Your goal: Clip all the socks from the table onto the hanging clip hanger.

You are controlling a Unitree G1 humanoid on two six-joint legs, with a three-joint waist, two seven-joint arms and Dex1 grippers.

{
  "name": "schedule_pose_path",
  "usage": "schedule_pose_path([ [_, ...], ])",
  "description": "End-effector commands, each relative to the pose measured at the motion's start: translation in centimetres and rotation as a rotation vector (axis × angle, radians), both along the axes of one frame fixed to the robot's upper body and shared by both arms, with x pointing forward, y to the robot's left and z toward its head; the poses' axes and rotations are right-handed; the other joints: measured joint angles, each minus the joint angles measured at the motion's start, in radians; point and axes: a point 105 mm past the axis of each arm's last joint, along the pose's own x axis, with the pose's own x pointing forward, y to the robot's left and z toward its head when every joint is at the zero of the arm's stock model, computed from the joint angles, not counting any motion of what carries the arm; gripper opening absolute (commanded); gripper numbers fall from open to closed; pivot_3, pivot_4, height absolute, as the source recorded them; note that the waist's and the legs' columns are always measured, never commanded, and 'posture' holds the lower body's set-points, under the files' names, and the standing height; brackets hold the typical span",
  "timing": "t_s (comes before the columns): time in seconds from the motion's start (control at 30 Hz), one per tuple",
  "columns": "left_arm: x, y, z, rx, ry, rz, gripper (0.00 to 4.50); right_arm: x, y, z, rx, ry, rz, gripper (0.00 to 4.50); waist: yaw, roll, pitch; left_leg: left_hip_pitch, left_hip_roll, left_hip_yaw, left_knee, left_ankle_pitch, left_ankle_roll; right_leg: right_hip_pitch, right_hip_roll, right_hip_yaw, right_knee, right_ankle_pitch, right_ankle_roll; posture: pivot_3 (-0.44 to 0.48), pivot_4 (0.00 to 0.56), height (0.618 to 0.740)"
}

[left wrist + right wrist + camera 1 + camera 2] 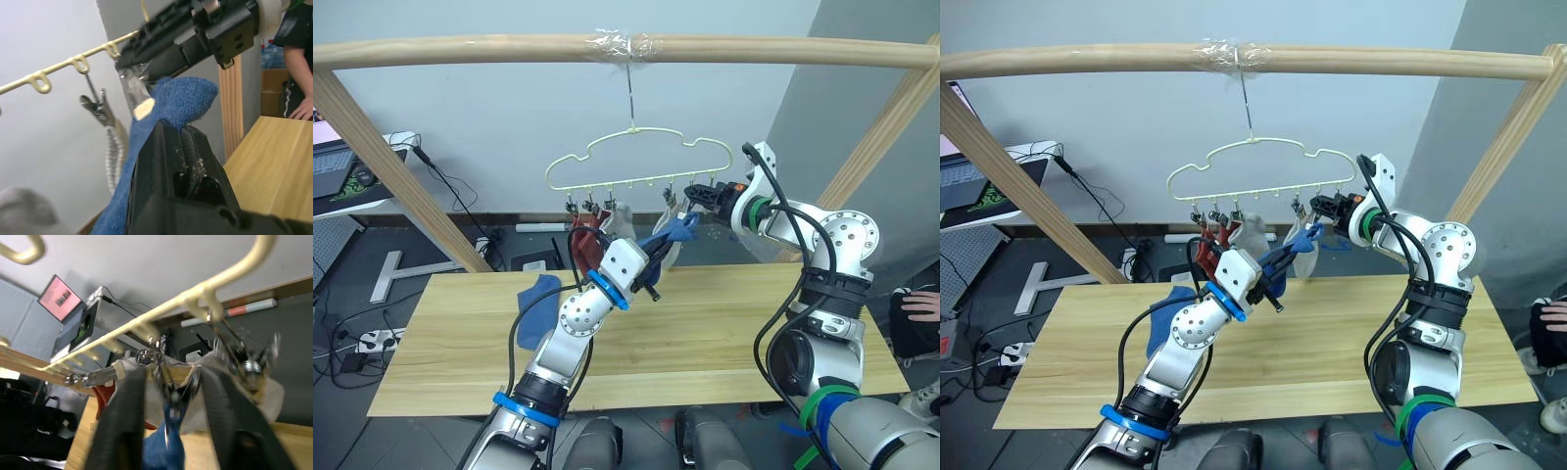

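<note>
Left eye view: a pale-yellow hanger (636, 157) hangs by its hook from a wooden pole (489, 49); dark clips run along its lower edge above the far side of the desk (705, 323).
Left gripper (658, 257): raised under the hanger, closed on the blue sock (674, 231), whose end pokes out just below a clip.
Right gripper (705, 194): up at the hanger's right end, right beside the same clip; in this view its fingers are too small and dark to judge.
Right wrist view: its two fingers (122, 421) stand apart, one on each side of a metal clip (168, 382); whether they press it is unclear because of blur. The blue sock's tip sits just under that clip.
Left wrist view: the blue sock rises out of the left gripper's fingers (161, 161) to a clip, with the right gripper touching or nearly touching above; whether the clip has bitten the fabric is hidden.
Already hanging: a red sock (587, 233) and a grey sock (621, 219) near the left clips, and a pale one partly hidden behind the left gripper.
Desk: another blue sock (540, 302) lies crumpled near the left end, partly behind the left arm.
Right edge: a person's hand (922, 305), cut off by the frame.
</note>
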Motion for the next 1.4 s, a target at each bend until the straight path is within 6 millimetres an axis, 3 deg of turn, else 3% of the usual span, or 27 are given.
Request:
schedule_pose_path([
  [0.03, -0.2, -0.5, 1.2, -0.038, -0.013, -0.033, 0.0, -0.1, 0.0, 2.0, 0.031, -0.071, 0.021, 3.07, -0.001, 0.0, 0.0, -0.002, 0.0, 0.0, 0.0, 0.0, 0.0, -0.002, 0.0, 0.0, 0.0, 0.0, 0.0, -0.02, 0.171, 0.74],
  [0.17, -0.1, -0.6, 1.2, -0.056, 0.008, -0.042, 0.0, -0.4, -0.1, 2.8, 0.058, -0.107, 0.038, 4.47, -0.001, 0.0, 0.0, -0.003, 0.0, 0.0, 0.0, 0.0, 0.0, -0.003, 0.0, 0.0, 0.001, 0.0, 0.0, -0.027, 0.173, 0.74],
  [0.43, 0.0, -1.7, 1.7, -0.231, 0.181, -0.108, 0.0, -1.6, -1.5, 3.0, -0.05, -0.233, 0.021, 4.47, -0.002, 0.0, 0.0, -0.006, -0.001, -0.001, 0.001, 0.0, 0.0, -0.004, 0.0, -0.001, -0.001, 0.0, 0.0, -0.033, 0.175, 0.74],
  [0.6, 0.2, -2.0, 1.7, -0.325, 0.3, -0.139, 1.34, -1.9, -2.7, 3.3, -0.102, -0.333, -0.062, 4.5, -0.004, 0.0, 0.0, -0.006, 0.0, -0.001, 0.001, 0.0, 0.0, -0.004, 0.001, -0.001, -0.001, 0.0, 0.001, -0.043, 0.171, 0.74],
  [0.8, 0.2, -1.6, 1.4, -0.298, 0.313, -0.133, 3.04, -2.0, -3.1, 3.6, -0.134, -0.412, -0.132, 4.5, -0.005, 0.0, 0.0, -0.005, 0.0, -0.001, 0.002, 0.0, 0.0, -0.004, 0.002, -0.001, 0.0, -0.002, 0.005, -0.045, 0.168, 0.74],
  [0.97, -0.2, 1.2, 0.9, -0.265, 0.317, -0.078, 4.44, -2.9, -3.4, 0.8, -0.267, -0.434, -0.128, 4.5, -0.004, 0.0, 0.0, -0.005, 0.0, -0.001, 0.001, 0.0, 0.0, -0.003, 0.002, 0.0, -0.001, -0.001, 0.003, -0.046, 0.165, 0.74],
  [1.1, -0.5, 3.9, 1.2, -0.223, 0.298, -0.027, 4.44, -3.6, -3.5, -1.8, -0.404, -0.476, -0.141, 4.5, -0.003, 0.0, 0.0, -0.005, 0.0, 0.0, 0.001, 0.0, 0.0, -0.005, 0.001, 0.0, 0.0, 0.0, 0.001, -0.036, 0.163, 0.74],
  [1.2, -0.5, 4.8, 1.8, -0.206, 0.281, -0.012, 4.44, -3.8, -3.4, -2.4, -0.427, -0.497, -0.162, 4.5, -0.003, 0.0, 0.0, -0.005, 0.0, 0.0, 0.001, 0.0, 0.0, -0.004, 0.001, 0.0, -0.001, -0.003, 0.005, -0.021, 0.161, 0.74],
  [1.3, -0.4, 6.5, 3.2, -0.169, 0.237, 0.005, 4.5, -3.5, -3.5, -2.2, -0.428, -0.537, -0.268, 3.86, -0.003, 0.0, 0.0, -0.004, 0.0, 0.0, 0.002, 0.0, 0.0, -0.004, 0.001, 0.001, 0.0, -0.002, 0.005, -0.012, 0.159, 0.74],
  [1.4, -0.5, 7.1, 4.1, -0.151, 0.218, 0.001, 4.5, -3.3, -3.1, -2.1, -0.463, -0.577, -0.301, 2.86, -0.001, 0.0, 0.0, -0.003, 0.001, -0.001, 0.002, 0.001, 0.0, -0.003, 0.002, 0.0, 0.0, -0.002, 0.005, -0.009, 0.156, 0.74],
])
